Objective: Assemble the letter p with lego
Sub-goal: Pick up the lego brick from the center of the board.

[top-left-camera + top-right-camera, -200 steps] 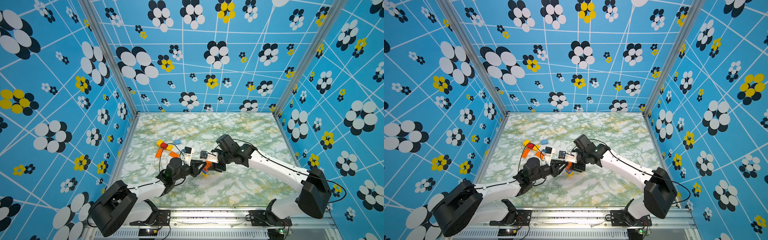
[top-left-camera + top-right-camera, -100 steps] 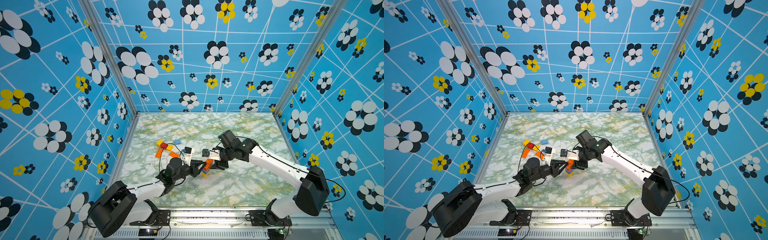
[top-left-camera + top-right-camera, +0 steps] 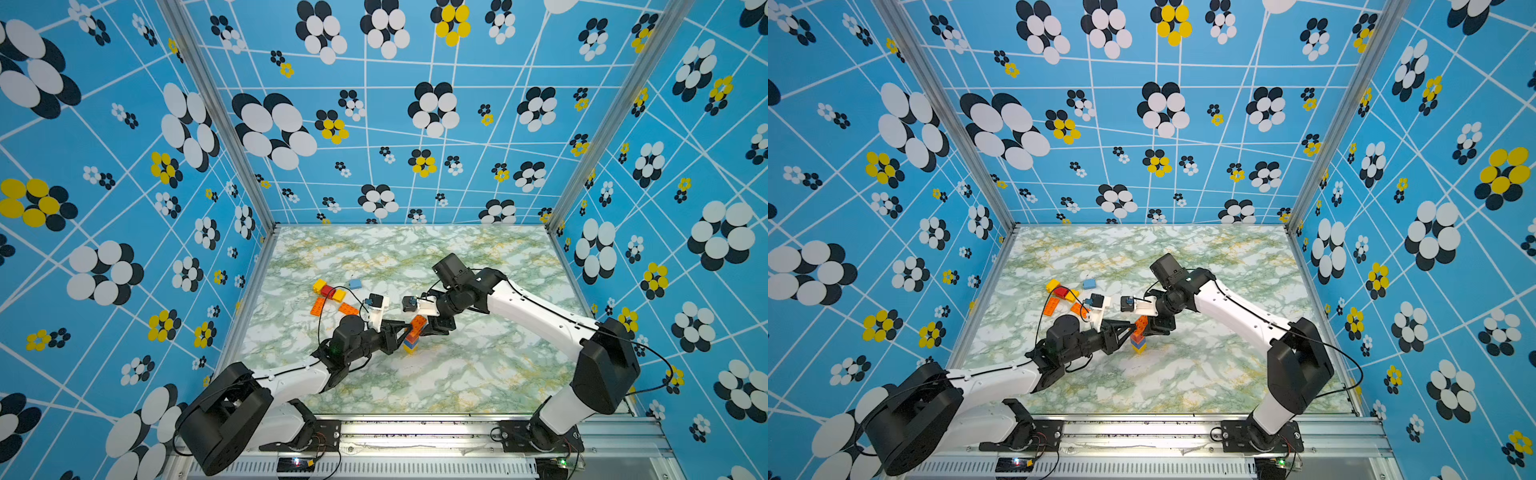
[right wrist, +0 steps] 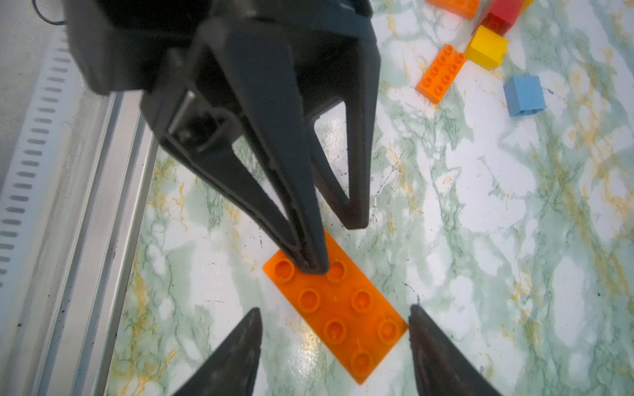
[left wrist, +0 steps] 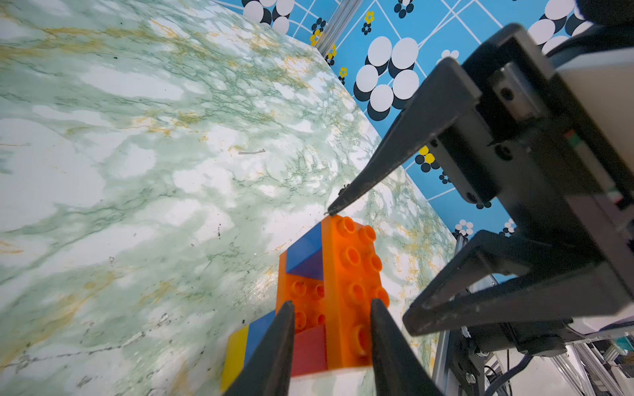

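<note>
Item: lego stack (image 5: 346, 260), yellow, blue, red and orange plastic bricks capped by a long orange studded plate (image 4: 360, 301); held in the air above the green-marbled table (image 4: 480, 240), directly under the right gripper (image 4: 334, 310); plate's long axis slants across that gripper's spread, empty fingers, one tip at a plate corner; left gripper (image 5: 332, 303) clamped on the stack's opposite end; loose orange plate (image 4: 441, 73), yellow brick (image 4: 487, 51) and pale blue brick (image 4: 525, 96) lie beyond the left gripper, well apart; nothing seems to bar the way.

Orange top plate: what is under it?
Under the orange top plate: a blue brick, an orange studded brick and a red brick, then a lower blue brick and a yellow brick. Fingers of the left tool, gripping the stack, hide part of the red brick.
</note>
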`<action>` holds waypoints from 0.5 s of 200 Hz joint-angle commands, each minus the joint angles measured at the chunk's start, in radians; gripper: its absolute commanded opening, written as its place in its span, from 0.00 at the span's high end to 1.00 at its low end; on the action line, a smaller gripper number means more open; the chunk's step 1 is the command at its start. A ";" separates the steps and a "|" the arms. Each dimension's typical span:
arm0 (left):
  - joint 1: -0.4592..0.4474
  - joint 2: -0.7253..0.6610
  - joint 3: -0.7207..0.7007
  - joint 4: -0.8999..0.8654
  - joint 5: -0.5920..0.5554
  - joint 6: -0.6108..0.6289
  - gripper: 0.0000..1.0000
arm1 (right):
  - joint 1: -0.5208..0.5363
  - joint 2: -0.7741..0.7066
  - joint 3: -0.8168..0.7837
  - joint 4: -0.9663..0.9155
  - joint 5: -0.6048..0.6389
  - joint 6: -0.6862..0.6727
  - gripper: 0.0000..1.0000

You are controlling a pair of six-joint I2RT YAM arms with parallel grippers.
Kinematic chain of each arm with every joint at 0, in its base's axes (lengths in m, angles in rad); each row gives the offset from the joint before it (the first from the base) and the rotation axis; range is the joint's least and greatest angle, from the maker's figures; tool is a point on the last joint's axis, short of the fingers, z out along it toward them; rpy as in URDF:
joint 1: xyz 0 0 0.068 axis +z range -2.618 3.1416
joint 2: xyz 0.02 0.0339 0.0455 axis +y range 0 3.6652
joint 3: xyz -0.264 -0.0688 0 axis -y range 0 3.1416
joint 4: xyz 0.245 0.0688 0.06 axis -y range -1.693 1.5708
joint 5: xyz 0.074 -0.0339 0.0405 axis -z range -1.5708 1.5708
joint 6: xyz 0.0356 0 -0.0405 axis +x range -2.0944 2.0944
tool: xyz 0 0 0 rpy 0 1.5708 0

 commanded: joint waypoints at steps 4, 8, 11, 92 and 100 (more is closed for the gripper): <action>-0.010 0.038 -0.020 -0.179 -0.004 0.040 0.62 | -0.005 0.044 0.033 -0.059 -0.035 -0.039 0.31; -0.010 0.039 -0.019 -0.179 -0.004 0.040 0.62 | -0.005 0.049 0.034 -0.058 -0.037 -0.040 0.31; -0.010 0.041 -0.018 -0.180 -0.004 0.040 0.62 | -0.005 0.052 0.034 -0.058 -0.036 -0.043 0.31; -0.007 0.037 -0.029 -0.160 -0.011 0.028 0.58 | -0.006 0.054 0.005 -0.049 -0.057 -0.023 0.37; -0.005 0.037 -0.030 -0.152 -0.008 0.025 0.58 | -0.008 0.045 -0.008 -0.038 -0.065 -0.016 0.37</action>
